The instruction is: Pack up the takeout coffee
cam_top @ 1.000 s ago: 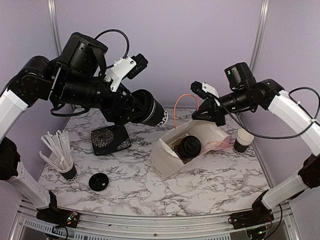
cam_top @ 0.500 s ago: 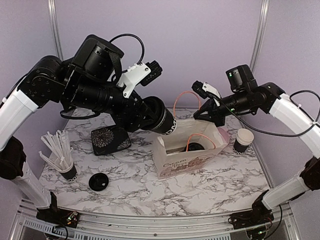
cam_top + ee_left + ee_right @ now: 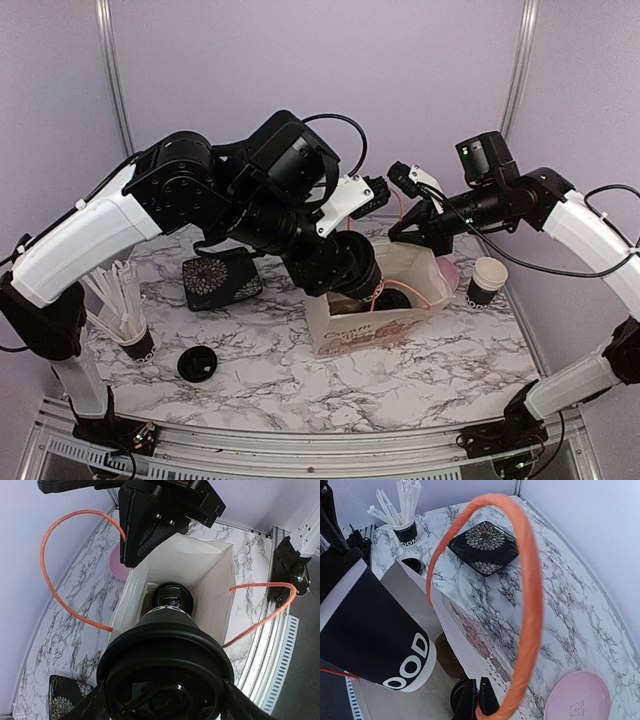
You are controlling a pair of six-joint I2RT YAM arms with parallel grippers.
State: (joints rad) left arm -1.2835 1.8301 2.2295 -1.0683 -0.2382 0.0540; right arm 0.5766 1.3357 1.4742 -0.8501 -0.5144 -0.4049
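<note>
My left gripper [image 3: 338,262] is shut on a lidded black takeout coffee cup [image 3: 356,276] with white lettering and holds it tilted at the mouth of the white paper bag [image 3: 372,325]. In the left wrist view the held cup [image 3: 165,665] fills the bottom, above the open bag [image 3: 212,582]. A second lidded cup [image 3: 172,597] stands inside the bag. My right gripper [image 3: 408,226] is shut on the bag's orange handle [image 3: 530,580] and holds it up over the far side. An open black cup [image 3: 487,281] stands at the right.
A black cup of white straws [image 3: 132,335] stands at the left, with a loose black lid [image 3: 197,364] near it. A black flower-patterned plate [image 3: 220,278] lies behind them. A pink plate [image 3: 577,700] lies beyond the bag.
My left arm has swung right and down, bringing the cup from above the table's middle to the bag's mouth. The bag, lying tipped before, now stands upright under my right gripper.
</note>
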